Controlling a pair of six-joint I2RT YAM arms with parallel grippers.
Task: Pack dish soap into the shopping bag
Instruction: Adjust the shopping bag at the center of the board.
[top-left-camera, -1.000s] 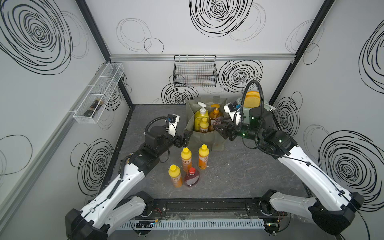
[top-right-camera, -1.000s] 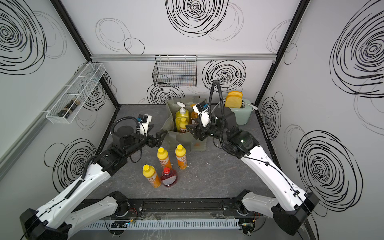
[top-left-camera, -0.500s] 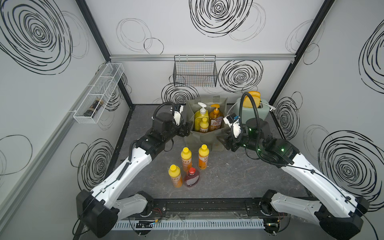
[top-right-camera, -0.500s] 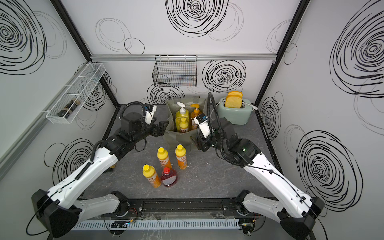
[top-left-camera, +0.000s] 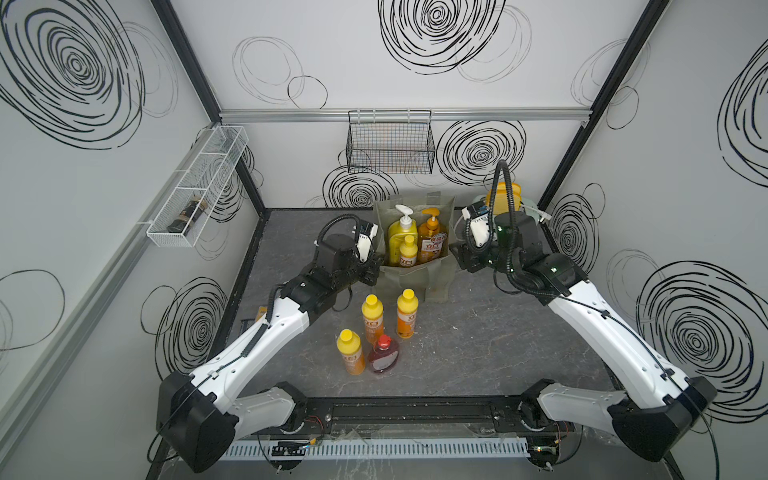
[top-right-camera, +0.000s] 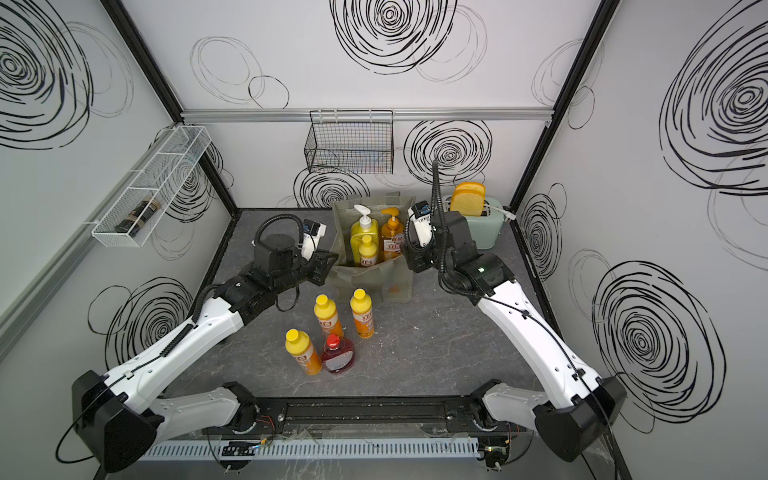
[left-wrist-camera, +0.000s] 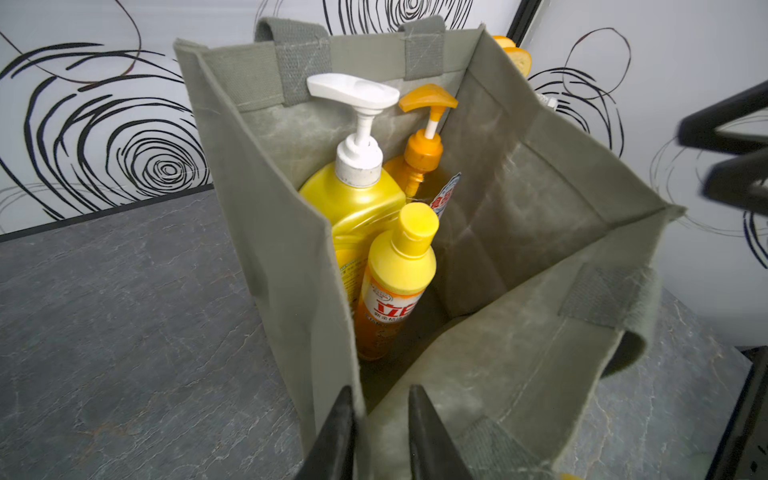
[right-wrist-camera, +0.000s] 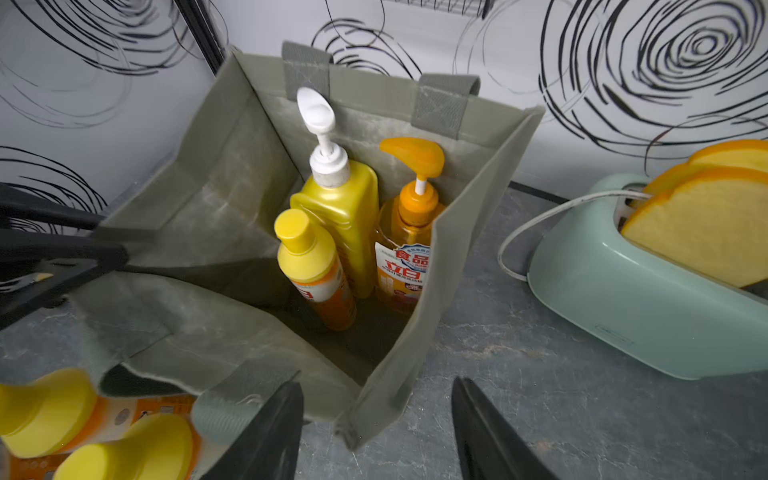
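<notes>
The grey-green shopping bag (top-left-camera: 415, 276) stands open at the back of the table. In it stand a big yellow white-pump bottle (top-left-camera: 402, 232), an amber orange-pump bottle (top-left-camera: 432, 239) and a small orange yellow-capped bottle (left-wrist-camera: 395, 286). In front of it stand three small orange bottles (top-left-camera: 372, 318) (top-left-camera: 406, 313) (top-left-camera: 351, 351) and a squat red bottle (top-left-camera: 384, 355). My left gripper (left-wrist-camera: 380, 415) has narrowed on the bag's front left corner rim, with fabric between its fingers. My right gripper (right-wrist-camera: 376, 419) is open, straddling the front right corner without touching it.
A mint toaster (right-wrist-camera: 644, 282) holding bread slices sits right of the bag, close to my right arm. A black wire basket (top-left-camera: 390, 147) hangs on the back wall. A white wire shelf (top-left-camera: 195, 187) on the left wall holds a dark jar (top-left-camera: 187, 212).
My left arm swung back to the bag's front left corner and its jaws closed from wide to narrow on the rim. My right gripper shifted along the bag's right side, still open.
</notes>
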